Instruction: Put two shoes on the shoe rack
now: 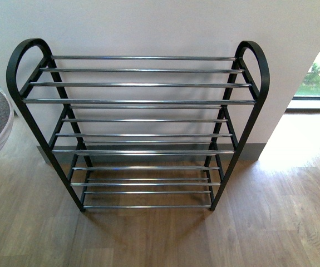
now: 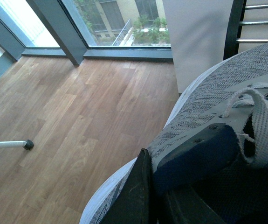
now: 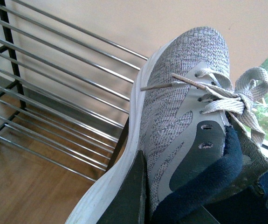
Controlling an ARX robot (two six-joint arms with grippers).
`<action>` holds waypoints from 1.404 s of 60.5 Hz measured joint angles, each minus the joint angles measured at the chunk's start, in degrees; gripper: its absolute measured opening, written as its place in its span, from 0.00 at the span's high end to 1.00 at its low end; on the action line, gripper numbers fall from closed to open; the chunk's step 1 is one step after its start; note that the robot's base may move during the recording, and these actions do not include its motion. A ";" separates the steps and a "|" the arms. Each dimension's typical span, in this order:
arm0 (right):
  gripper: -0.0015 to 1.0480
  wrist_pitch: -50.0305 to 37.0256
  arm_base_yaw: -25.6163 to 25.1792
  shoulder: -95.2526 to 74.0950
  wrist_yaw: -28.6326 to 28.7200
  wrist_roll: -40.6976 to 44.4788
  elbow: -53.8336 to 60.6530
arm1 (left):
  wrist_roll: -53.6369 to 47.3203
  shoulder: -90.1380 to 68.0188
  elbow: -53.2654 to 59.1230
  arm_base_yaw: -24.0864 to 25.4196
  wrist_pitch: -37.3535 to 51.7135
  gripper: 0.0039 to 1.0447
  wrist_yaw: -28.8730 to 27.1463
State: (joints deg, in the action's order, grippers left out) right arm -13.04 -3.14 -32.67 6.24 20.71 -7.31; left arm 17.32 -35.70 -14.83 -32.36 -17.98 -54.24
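Left shoe [image 2: 203,107] fills the left wrist view: grey knit upper, white sole, light laces [image 2: 259,121], navy collar [image 2: 194,154]. The left gripper [image 2: 158,198] is clamped on the collar wall. One dark finger [image 2: 137,191] lies flat against the outer side; the other is mostly hidden inside the shoe.

Same on the other arm. The right gripper [image 3: 164,205] is closed on the right shoe [image 3: 180,93] at its collar, with the outer finger [image 3: 134,193] against the knit side. Toe points away from the wrist, towards the wall [image 1: 148,28].

("Left" and "right" here mean which arm holds the shoe, not which foot it fits.)

Front view:
- Shoe rack [image 1: 137,101] is centred and upright on the wood floor [image 1: 148,239], back against the wall.
- It has a black frame with rounded top corners and four tiers of chrome rods, all bare.
- Neither shoe touches the rack.
- The left shoe shows only as a grey and white slice at the left edge, level with the upper tiers and outside the frame.
- The right shoe is a pale sliver at the top right edge, well apart from the rack.
- Window [image 1: 315,78] is at the right, beyond the wall's end.

The left wrist view also shows a white rod with a black tip [image 2: 10,144] just above the floor. I can't tell what it belongs to.
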 joint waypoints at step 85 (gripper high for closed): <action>0.99 -15.06 7.37 -61.11 1.53 -24.13 -39.95 | 0.00 -0.07 0.00 0.00 0.00 0.99 0.02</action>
State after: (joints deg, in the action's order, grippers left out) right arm -28.10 4.23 -93.78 7.77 -3.42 -47.27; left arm 17.32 -35.77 -14.83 -32.36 -17.98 -54.22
